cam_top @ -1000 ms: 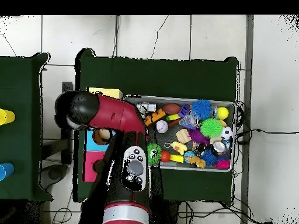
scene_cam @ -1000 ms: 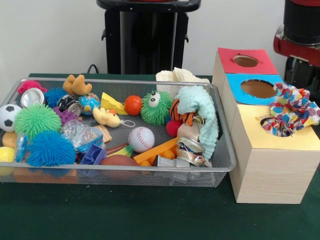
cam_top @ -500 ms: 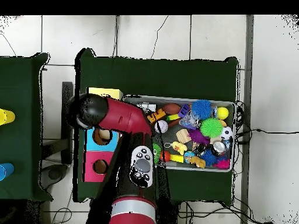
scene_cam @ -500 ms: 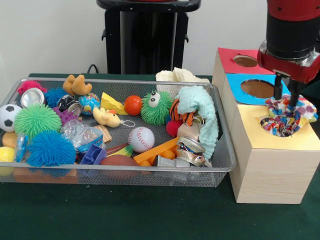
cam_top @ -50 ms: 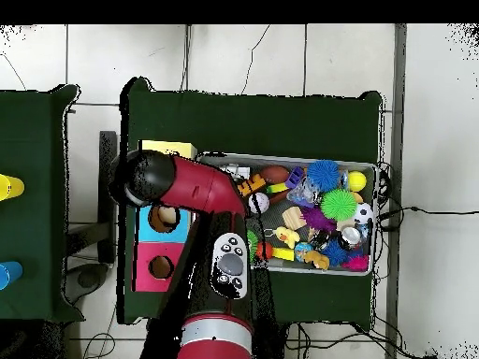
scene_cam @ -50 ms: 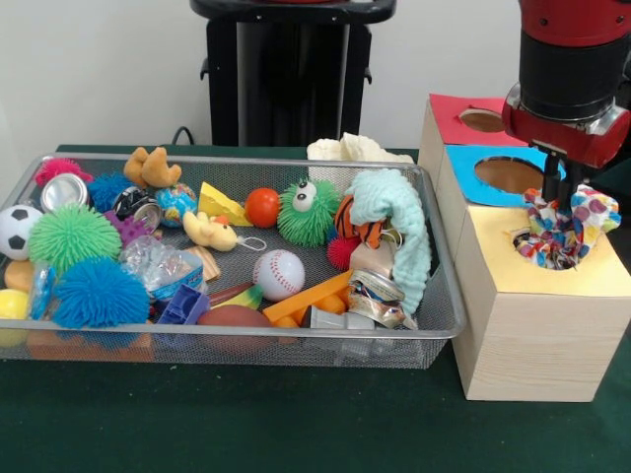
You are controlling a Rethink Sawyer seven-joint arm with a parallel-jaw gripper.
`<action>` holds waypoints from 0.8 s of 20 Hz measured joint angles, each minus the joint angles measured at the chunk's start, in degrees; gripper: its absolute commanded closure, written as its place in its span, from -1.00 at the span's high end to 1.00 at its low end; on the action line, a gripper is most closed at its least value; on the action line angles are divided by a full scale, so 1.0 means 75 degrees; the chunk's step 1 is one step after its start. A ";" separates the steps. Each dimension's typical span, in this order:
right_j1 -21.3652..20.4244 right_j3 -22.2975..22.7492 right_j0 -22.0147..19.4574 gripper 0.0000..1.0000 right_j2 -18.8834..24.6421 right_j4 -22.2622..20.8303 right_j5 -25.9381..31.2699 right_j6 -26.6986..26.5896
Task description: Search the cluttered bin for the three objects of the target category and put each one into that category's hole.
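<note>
A multicoloured fabric scrunchie sits bunched in the hole of the yellow-topped box. My gripper comes down from above onto it, fingertips sunk in the fabric and drawn close together, gripping the scrunchie. In the wire bin a mint knitted cloth drapes over cans and a tiger toy at the right end. A white cloth lies behind the bin. In the overhead view the red arm covers the gripper and the yellow hole.
The blue-topped hole and the red-topped hole lie behind the yellow one. The bin holds several spiky balls, a baseball, a soccer ball, plush toys and cans. Green felt covers the table.
The arm swung in from the right and dropped over the yellow hole. Its fingers have drawn closer together in the scrunchie, whose right side now stands higher.
</note>
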 measured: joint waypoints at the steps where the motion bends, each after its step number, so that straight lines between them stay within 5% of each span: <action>1: 0.0001 -0.0001 -0.0006 -1.00 -0.0001 0.0000 0.0000 0.0000; 16: 0.0654 -0.0938 0.0062 -1.00 -0.0377 -0.0130 -0.0003 0.0000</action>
